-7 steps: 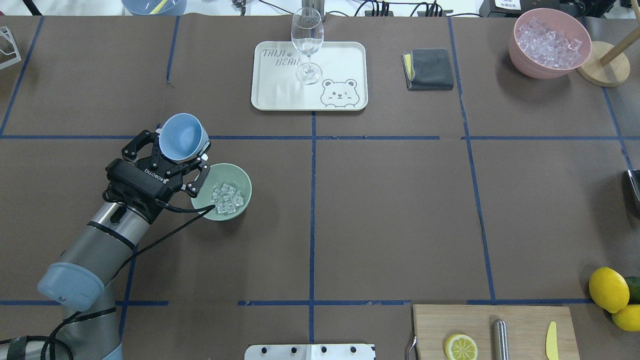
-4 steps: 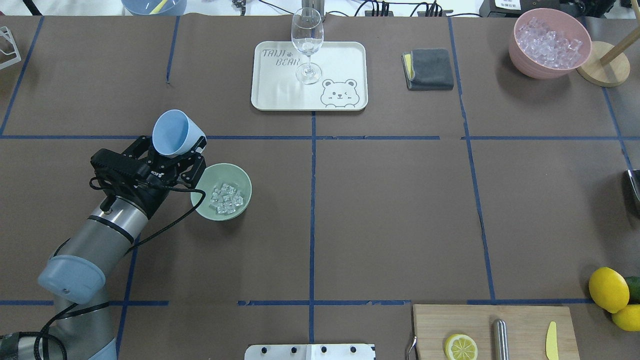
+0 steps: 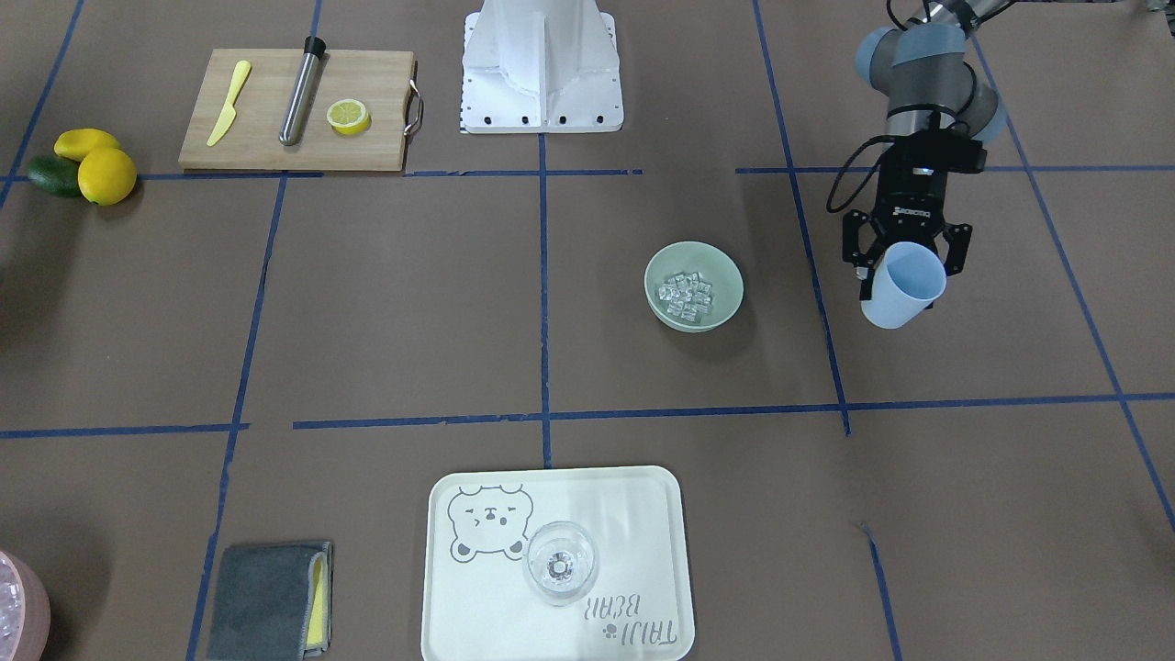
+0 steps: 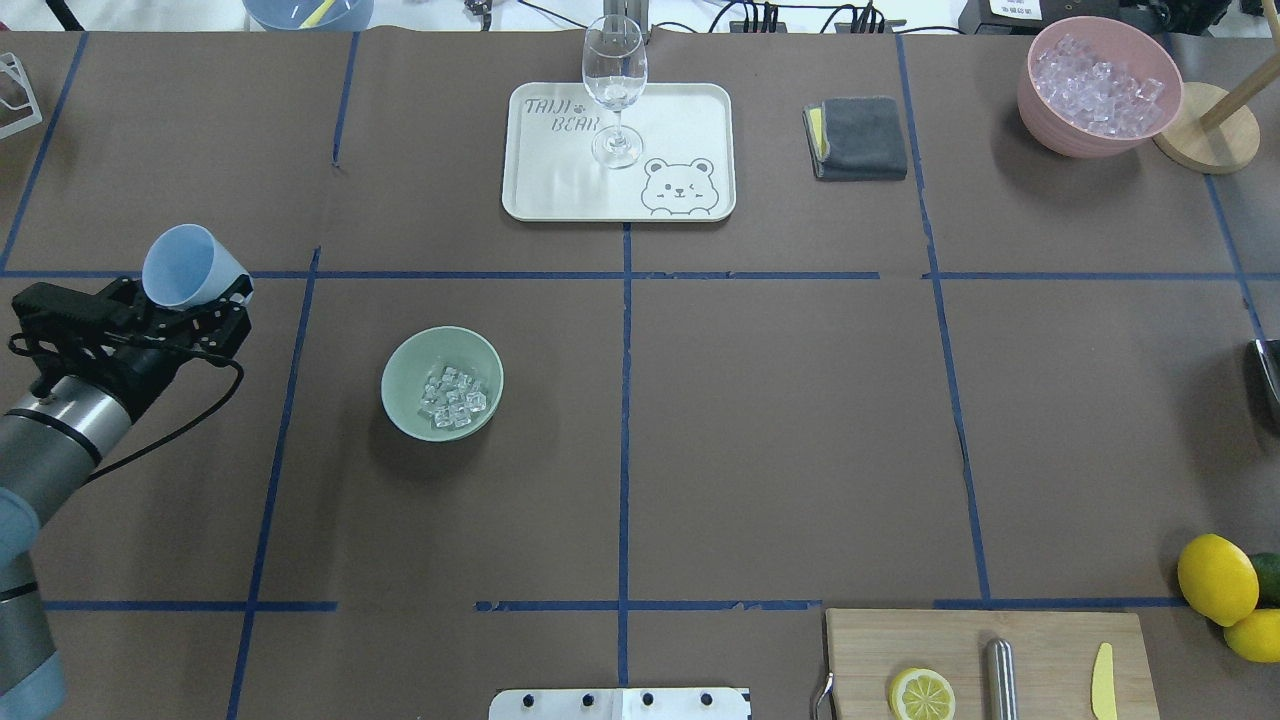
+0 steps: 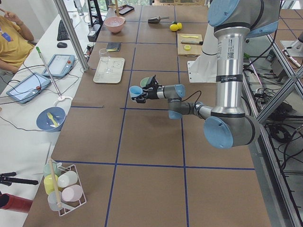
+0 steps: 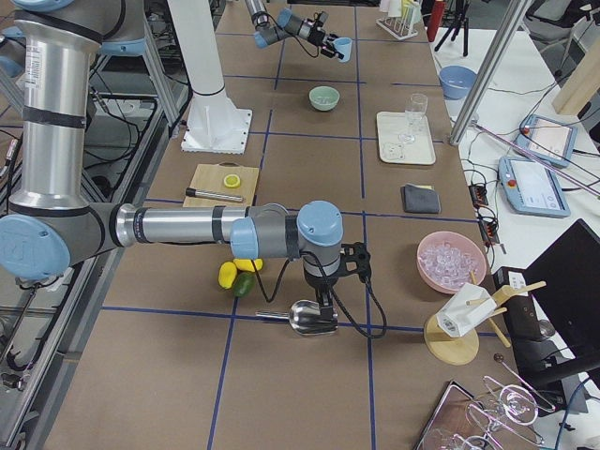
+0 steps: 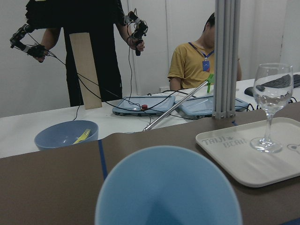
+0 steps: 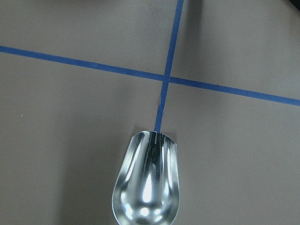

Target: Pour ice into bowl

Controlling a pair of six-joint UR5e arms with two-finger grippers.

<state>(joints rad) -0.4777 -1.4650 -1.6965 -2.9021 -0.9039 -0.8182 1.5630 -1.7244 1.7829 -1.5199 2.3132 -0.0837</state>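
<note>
Ice [image 4: 453, 397] lies heaped inside the sage-green bowl [image 4: 398, 372] on the worktop [image 4: 780, 430]. Well to the robot's left of the bowl, the left claw [image 3: 907, 262] clasps a tilted light blue cup [image 3: 904, 292]. Far from the bowl, the right claw [image 6: 323, 302] hangs over a metal scoop [image 8: 146, 187]; it grips nothing.

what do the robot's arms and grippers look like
The left arm and right arm are silver tubes with pale blue-grey rounded joint caps and black bands. The left gripper and right gripper are black, each with a looping black cable; the left one shows linked jaws and white lettering.
</note>
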